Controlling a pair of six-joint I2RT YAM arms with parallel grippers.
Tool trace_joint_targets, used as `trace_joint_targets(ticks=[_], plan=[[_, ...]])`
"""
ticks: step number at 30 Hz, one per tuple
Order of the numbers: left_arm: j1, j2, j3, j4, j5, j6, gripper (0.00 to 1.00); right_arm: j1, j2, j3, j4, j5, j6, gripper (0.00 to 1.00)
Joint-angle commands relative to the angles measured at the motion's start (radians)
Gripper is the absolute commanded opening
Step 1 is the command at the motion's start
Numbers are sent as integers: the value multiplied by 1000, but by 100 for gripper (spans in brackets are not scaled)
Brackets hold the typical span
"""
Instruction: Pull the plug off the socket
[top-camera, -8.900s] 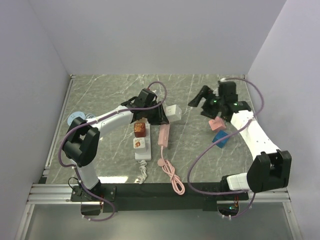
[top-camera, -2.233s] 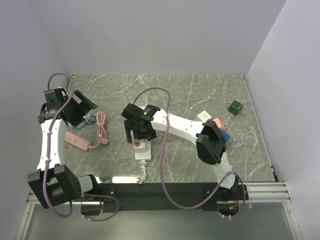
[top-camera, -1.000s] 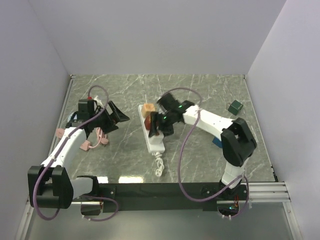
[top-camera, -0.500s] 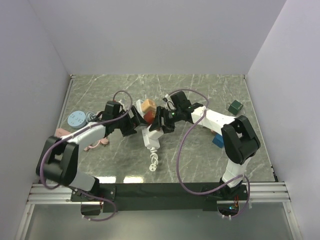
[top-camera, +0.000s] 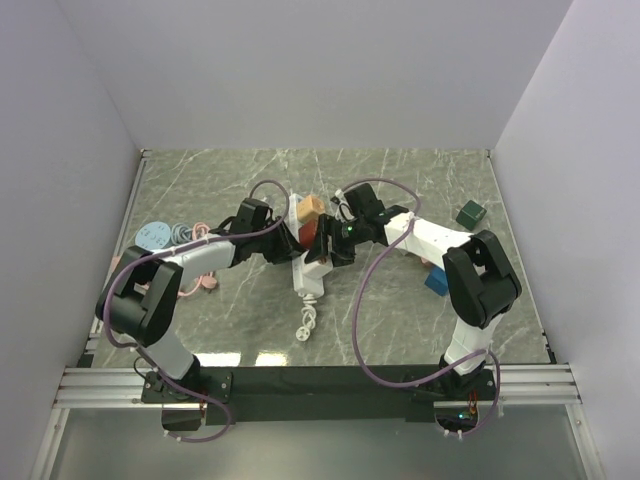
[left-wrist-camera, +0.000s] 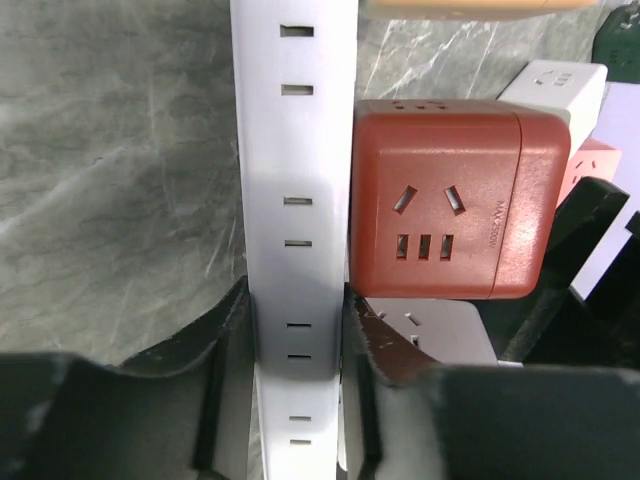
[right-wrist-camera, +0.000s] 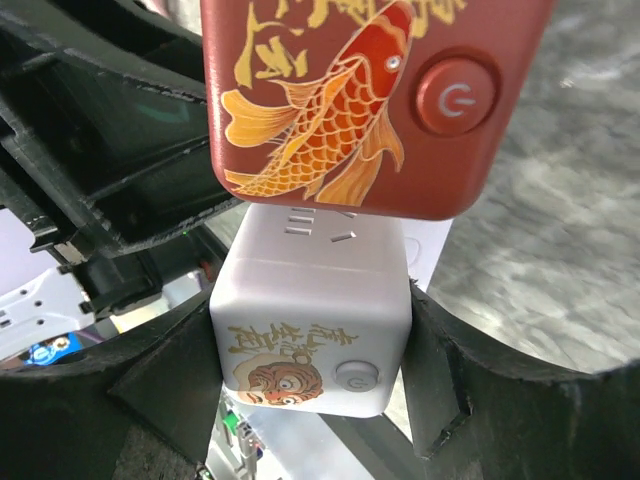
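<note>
My left gripper (left-wrist-camera: 297, 345) is clamped tight across the white power strip (left-wrist-camera: 295, 200), which lies mid-bench. My right gripper (right-wrist-camera: 312, 375) is closed snug on the white cube plug (right-wrist-camera: 310, 300), just beside the red cube plug (right-wrist-camera: 350, 100).

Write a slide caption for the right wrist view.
Right gripper clamps the white cube plug, the red koi-printed cube just beyond it.

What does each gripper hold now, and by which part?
The left gripper clamps the white power strip by its long sides. The right gripper grips the white cube plug by two opposite sides.
</note>
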Motion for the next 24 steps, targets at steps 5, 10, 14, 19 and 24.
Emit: trace_joint_targets(ticks=[5, 10, 14, 19, 24], plan=[[-21, 40, -12, -38, -90, 21, 1, -6, -36, 34, 37, -101, 9, 0], [-17, 40, -48, -84, -157, 56, 0, -128, -139, -2, -37, -87, -25, 0], [-14, 51, -77, -82, -177, 67, 0, -276, -210, -7, -101, -87, -58, 0], [-12, 58, -79, -68, -159, 70, 0, -327, -213, 62, -234, 32, -111, 0], [-12, 43, -45, -84, -139, 79, 0, -429, -153, 157, -351, 459, -60, 0]])
